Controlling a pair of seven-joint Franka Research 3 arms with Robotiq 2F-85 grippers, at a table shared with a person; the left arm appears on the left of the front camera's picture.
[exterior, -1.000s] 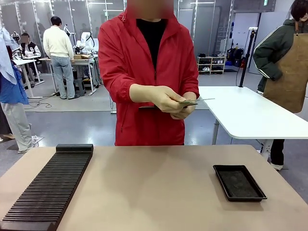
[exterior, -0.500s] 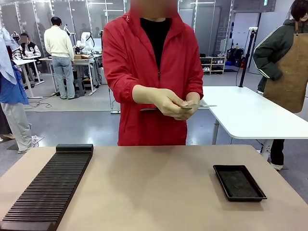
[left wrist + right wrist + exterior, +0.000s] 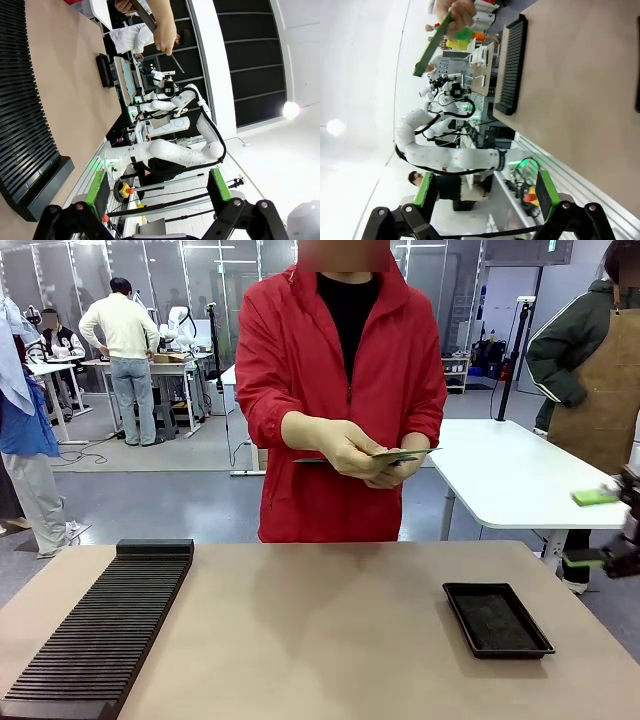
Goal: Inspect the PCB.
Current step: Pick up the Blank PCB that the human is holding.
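Holding PCB point(image 3: 405, 453): person's hands point(image 3: 352, 450), beyond the tabletop point(image 3: 320, 630).
Right wrist view: PCB's green face, tilted.
Left pincer point(image 3: 157, 190): released.
Right pincer point(image 3: 590, 529): released, off the tabletop's right edge.

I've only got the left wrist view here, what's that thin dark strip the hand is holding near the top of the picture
Observer: In the front view it is a small flat green circuit board.
Operator: One hand on it, or two?
Observer: Two. The person's hands both hold it, roughly level.
Operator: And the right gripper's state?
Observer: The right gripper is open, with nothing between its green pads.
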